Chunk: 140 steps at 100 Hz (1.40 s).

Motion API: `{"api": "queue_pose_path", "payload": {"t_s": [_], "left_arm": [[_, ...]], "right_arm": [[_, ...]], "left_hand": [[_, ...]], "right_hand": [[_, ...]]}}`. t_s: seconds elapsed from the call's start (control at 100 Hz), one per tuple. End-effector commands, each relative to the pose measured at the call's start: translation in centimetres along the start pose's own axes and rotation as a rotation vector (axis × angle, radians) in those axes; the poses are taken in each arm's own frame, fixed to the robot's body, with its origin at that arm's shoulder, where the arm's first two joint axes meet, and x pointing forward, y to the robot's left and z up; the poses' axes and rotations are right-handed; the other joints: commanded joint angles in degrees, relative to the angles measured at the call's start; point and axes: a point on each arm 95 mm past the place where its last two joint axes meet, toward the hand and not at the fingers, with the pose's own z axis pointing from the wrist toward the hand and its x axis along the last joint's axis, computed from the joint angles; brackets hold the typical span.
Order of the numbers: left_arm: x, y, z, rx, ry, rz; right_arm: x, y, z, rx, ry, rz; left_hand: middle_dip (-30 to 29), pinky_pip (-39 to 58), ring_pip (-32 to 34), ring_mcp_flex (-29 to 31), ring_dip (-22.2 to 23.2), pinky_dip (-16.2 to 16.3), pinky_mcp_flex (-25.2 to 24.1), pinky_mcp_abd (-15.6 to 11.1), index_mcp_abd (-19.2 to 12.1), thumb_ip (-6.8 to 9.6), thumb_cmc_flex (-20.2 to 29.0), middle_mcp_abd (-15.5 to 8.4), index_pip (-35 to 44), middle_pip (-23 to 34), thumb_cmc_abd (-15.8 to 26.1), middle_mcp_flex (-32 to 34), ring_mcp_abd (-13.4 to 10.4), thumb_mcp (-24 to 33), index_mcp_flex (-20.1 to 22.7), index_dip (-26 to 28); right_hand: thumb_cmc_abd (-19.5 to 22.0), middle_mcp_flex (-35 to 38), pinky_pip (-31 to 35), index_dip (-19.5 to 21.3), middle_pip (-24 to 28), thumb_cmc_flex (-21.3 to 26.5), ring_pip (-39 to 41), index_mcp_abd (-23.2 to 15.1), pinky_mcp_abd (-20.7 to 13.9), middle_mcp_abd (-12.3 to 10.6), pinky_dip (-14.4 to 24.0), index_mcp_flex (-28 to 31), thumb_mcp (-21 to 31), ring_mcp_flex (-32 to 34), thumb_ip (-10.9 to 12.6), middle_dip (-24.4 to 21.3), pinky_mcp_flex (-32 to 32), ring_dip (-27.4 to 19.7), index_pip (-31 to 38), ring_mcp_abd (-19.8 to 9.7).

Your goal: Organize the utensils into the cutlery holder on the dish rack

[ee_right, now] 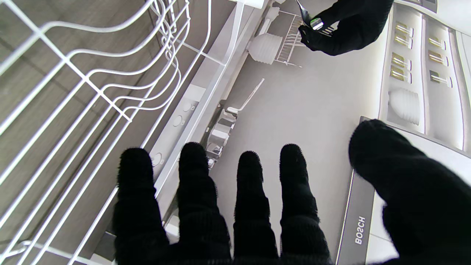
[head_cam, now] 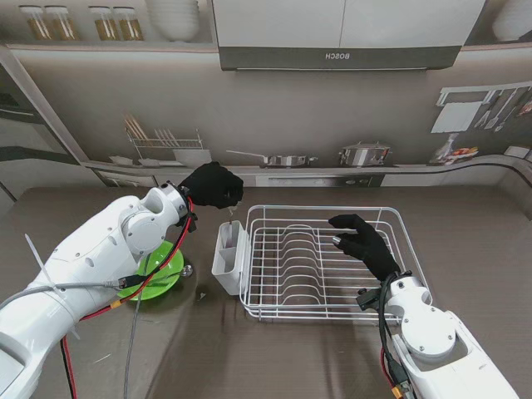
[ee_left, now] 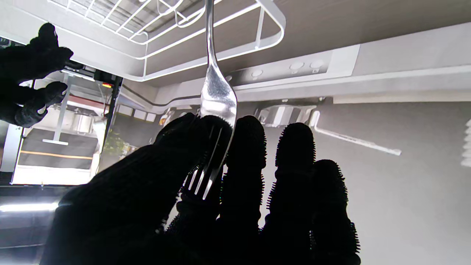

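brown table (head_cam: 465, 233) | fork (ee_left: 217, 92) being pinched by left robot hand (head_cam: 213, 184) over cutlery holder (head_cam: 228, 258) | right robot hand (head_cam: 366, 243) being held spread, empty, over dish rack (head_cam: 324, 259)

Brown wood-grain table (head_cam: 465, 224) across the whole near field, matte, softly lit from overhead. At 12 o'clock, a printed kitchen backdrop (head_cam: 274, 108) in greys: range hood (head_cam: 332, 56) marked BOSCH, white cabinet doors (head_cam: 349, 21) over it. At 11 o'clock, high shelf with glass jars (head_cam: 79, 22) and stacked white bowls (head_cam: 174, 18); lower, a pictured wire rack with plates (head_cam: 166, 141). Near 12 o'clock on the pictured counter, a frying pan (head_cam: 278, 158) and a steel pot (head_cam: 364, 153). At 2 o'clock, wall rail with hanging knives and a board (head_cam: 482, 108). Dark oven front (head_cam: 25, 141) at 9 o'clock. Even, diffuse light, no hard shadows.
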Motion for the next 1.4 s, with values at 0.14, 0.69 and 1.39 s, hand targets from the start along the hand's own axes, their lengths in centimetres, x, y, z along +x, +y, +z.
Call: {"api": "queue_pose_path", "payload": {"t_s": [0.14, 0.69, 1.39], "left_arm": [[0.0, 1.7, -0.6, -0.043, -0.017, -0.012], [0.0, 2.3, -1.6, -0.079, -0.022, 0.009], [0.1, 0.9, -8.2, 0.005, -0.115, 0.065]], "right_arm": [[0.0, -0.5, -0.1, 0.018, 0.0, 0.008], [-0.1, -0.6, -0.1, 0.02, 0.0, 0.01], [-0.2, -0.8, 0.1, 0.024, 0.004, 0.009]], "left_hand": [[-4.7, -1.8, -6.5, -3.4, -3.1, -0.9, -3.1, 0.4, -2.4, 2.23, 4.9, 0.8, 0.0, -5.3, 3.0, -1.5, 0.1, -2.9, 1.7, 0.8], [-35.3, -12.3, -19.7, -13.6, -10.2, -5.4, -10.1, 0.6, 3.3, 2.36, -3.4, 5.1, -25.3, -12.6, 3.8, -16.0, -0.1, -5.1, -3.6, 0.7], [-32.8, -12.4, -17.6, -16.6, -7.5, -1.1, -11.1, 2.0, 6.6, 5.95, -9.9, 6.9, -31.3, -10.8, 9.7, -19.5, 1.1, -7.1, -6.6, -2.7]], "right_hand": [[0.6, 0.1, -0.9, -1.2, -0.5, -1.6, -0.7, -0.2, -1.5, -0.1, 1.2, -1.6, -0.4, 0.9, 1.6, -0.1, 0.4, 0.2, 0.1, -0.3], [0.7, 0.1, -0.9, -1.2, -0.5, -1.6, -0.7, -0.1, -1.4, 0.0, 1.3, -1.6, -0.4, 0.9, 1.6, -0.1, 0.3, 0.2, 0.1, -0.3], [0.7, 0.1, -1.0, -1.2, -0.5, -1.6, -0.8, -0.2, -1.5, -0.1, 1.3, -1.7, -0.4, 0.9, 1.6, -0.1, 0.3, 0.2, 0.1, -0.3]]}}
